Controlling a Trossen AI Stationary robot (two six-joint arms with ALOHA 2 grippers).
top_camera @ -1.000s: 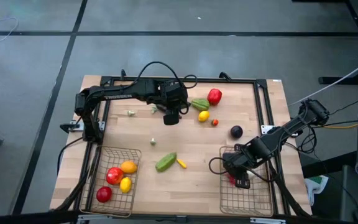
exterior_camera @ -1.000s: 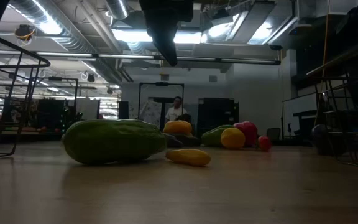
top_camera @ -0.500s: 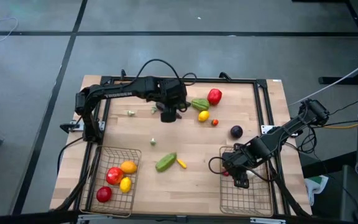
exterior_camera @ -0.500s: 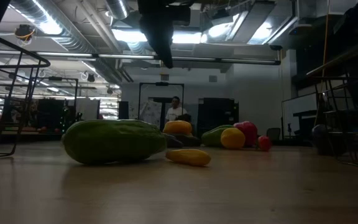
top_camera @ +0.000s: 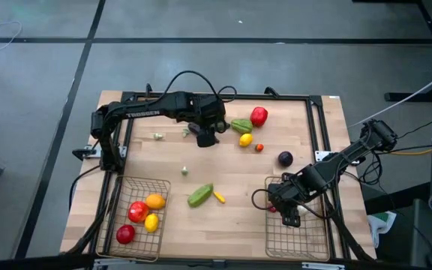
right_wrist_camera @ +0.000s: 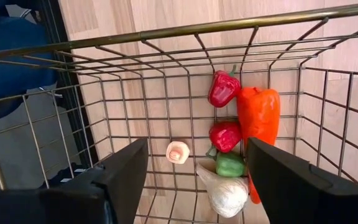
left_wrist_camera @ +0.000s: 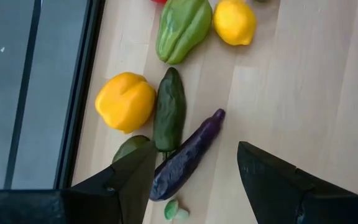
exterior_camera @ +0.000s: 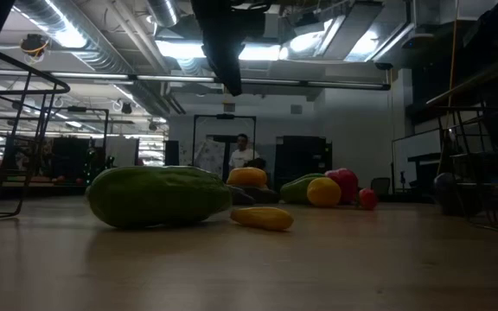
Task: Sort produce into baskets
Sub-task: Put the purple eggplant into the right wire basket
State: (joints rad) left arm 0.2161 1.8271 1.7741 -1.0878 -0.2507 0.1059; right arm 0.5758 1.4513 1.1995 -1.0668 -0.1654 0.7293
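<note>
While the left gripper (top_camera: pixel 208 138) hangs over the far middle of the table (top_camera: pixel 231 214), its fingers stand apart with nothing between them. Its wrist view looks down past them onto a purple eggplant (left_wrist_camera: pixel 185 155), which lies on the wood touching a dark green cucumber (left_wrist_camera: pixel 169 109), with a yellow pepper (left_wrist_camera: pixel 125 102) just beside that — a light green pepper (left_wrist_camera: pixel 182 26) and a lemon (left_wrist_camera: pixel 234 22) lie farther on.

Over the right basket (top_camera: pixel 317 244), at the table's near right corner, the right gripper (top_camera: pixel 291 216) is also spread and empty. Its wrist view shows what lies in the mesh below it: a small red pepper (right_wrist_camera: pixel 223 88), a long orange pepper (right_wrist_camera: pixel 259 116) touching it, a second red piece (right_wrist_camera: pixel 225 135), a small green one (right_wrist_camera: pixel 230 164), a white garlic bulb (right_wrist_camera: pixel 225 192) and a pale mushroom (right_wrist_camera: pixel 178 152) a little apart.

At the near left corner, the left basket (top_camera: pixel 118 196) holds four pieces — an orange fruit (top_camera: pixel 155 201), a red apple (top_camera: pixel 138 212), a yellow fruit (top_camera: pixel 151 222) and another red fruit (top_camera: pixel 125 234).

Loose on the table's middle are a big green gourd (top_camera: pixel 199 196) with a small yellow chili (top_camera: pixel 219 197) just beside it. A dark purple plum (top_camera: pixel 285 158) sits well to their right, and a red apple-like fruit (top_camera: pixel 259 115) lies near the far edge.
</note>
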